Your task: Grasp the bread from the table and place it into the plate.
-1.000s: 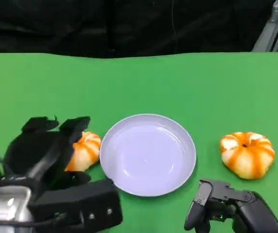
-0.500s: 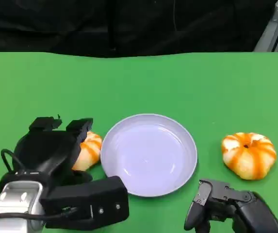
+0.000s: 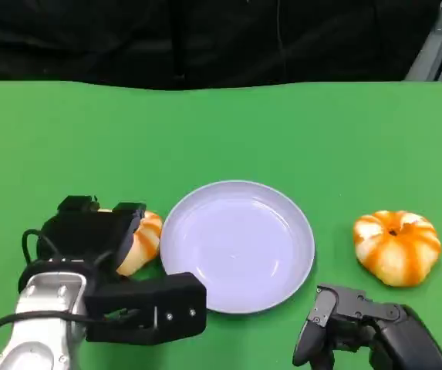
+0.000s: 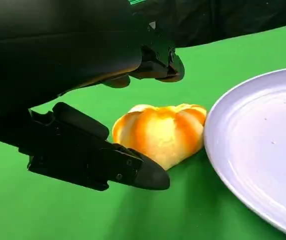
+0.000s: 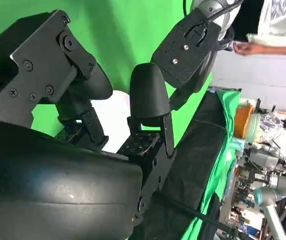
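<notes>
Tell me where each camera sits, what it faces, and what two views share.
Head view: high on the robot, looking down at the green table; left hand and right hand show.
Left wrist view: behind the left hand, facing the orange-striped bread roll between its spread fingers.
Right wrist view: behind the right hand, facing the table's far side, a person beyond.
Shared: head and left wrist views show that roll beside the round pale lilac plate.

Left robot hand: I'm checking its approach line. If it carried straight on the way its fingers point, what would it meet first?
Most likely the bread roll beside the plate: the left robot hand has fingers apart, above and below the roll, nothing between. Contact is unclear.
</notes>
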`<state>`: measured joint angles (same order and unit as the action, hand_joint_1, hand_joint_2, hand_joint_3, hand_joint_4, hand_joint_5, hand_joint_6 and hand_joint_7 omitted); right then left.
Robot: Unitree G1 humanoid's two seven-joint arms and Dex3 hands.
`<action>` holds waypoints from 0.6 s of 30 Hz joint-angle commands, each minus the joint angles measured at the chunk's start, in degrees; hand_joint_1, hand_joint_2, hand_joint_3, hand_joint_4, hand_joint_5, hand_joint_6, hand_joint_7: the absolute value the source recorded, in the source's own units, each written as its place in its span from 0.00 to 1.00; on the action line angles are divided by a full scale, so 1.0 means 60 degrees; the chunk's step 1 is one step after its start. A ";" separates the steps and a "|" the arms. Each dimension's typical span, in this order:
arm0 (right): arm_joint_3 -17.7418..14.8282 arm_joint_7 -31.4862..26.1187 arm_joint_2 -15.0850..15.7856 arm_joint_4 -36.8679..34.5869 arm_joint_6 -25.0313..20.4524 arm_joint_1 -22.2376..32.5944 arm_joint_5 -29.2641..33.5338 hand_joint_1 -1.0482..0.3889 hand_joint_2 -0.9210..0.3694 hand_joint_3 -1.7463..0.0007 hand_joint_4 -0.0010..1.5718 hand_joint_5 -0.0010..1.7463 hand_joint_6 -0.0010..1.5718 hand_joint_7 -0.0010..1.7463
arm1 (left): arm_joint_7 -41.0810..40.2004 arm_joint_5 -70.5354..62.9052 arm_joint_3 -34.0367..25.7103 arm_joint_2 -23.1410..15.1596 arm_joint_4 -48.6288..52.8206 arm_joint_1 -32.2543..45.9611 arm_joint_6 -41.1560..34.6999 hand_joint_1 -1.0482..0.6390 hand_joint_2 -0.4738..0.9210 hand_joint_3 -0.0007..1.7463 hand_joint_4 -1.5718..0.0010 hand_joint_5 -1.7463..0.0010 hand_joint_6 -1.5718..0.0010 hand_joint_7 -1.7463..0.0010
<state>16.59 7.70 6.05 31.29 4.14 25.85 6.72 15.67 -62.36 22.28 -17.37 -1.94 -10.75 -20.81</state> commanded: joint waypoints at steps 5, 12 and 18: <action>-0.0032 -0.0068 0.0030 0.0154 0.0059 0.0073 -0.0014 0.80 0.50 0.13 0.57 0.95 0.49 0.83 | -0.0197 -0.0003 0.0115 -0.0010 0.0661 -0.0434 -0.0083 0.24 1.00 0.06 0.98 0.71 0.82 0.97; 0.0011 -0.0081 0.0058 0.0206 0.0237 0.0229 0.0021 0.80 0.50 0.13 0.57 0.96 0.49 0.83 | -0.0679 0.0515 0.0602 0.0311 0.3248 -0.1504 0.0185 0.21 1.00 0.12 0.96 0.72 0.81 0.98; 0.0024 -0.0078 0.0044 0.0206 0.0239 0.0238 -0.0001 0.80 0.50 0.13 0.57 0.96 0.48 0.83 | -0.0840 0.0772 0.0825 0.0392 0.3758 -0.1627 0.0106 0.25 1.00 0.08 0.95 0.74 0.81 0.99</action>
<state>16.78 7.48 6.11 32.01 5.09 26.94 6.99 11.24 -58.54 26.75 -14.85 18.28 -19.87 -19.82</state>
